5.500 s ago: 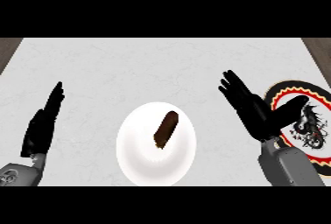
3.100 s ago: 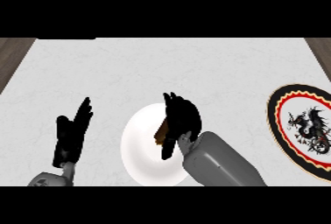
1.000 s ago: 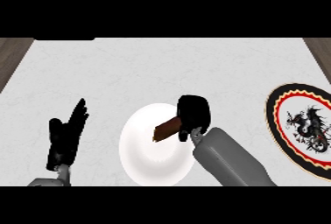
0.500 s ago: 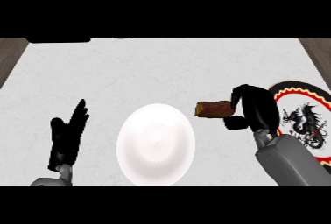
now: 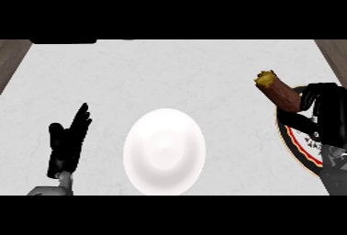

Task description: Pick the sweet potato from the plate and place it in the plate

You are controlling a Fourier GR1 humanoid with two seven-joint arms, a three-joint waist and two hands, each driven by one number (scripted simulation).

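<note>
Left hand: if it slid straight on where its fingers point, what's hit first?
Nothing, as far as the view shows: the left hand, open at lower left, points up and slightly right over counter only. The white plate sits off that line. Depth unclear.

A kitchen: pale marbled counter (image 5: 169, 69), a white plate (image 5: 164, 151) mid-frame, a patterned plate (image 5: 300, 148) at right, wood (image 5: 9, 64) at upper corners.

Pale marbled counter (image 5: 169, 69), plain white plate (image 5: 164, 151) near its front, patterned plate (image 5: 298, 147) at right edge
</note>
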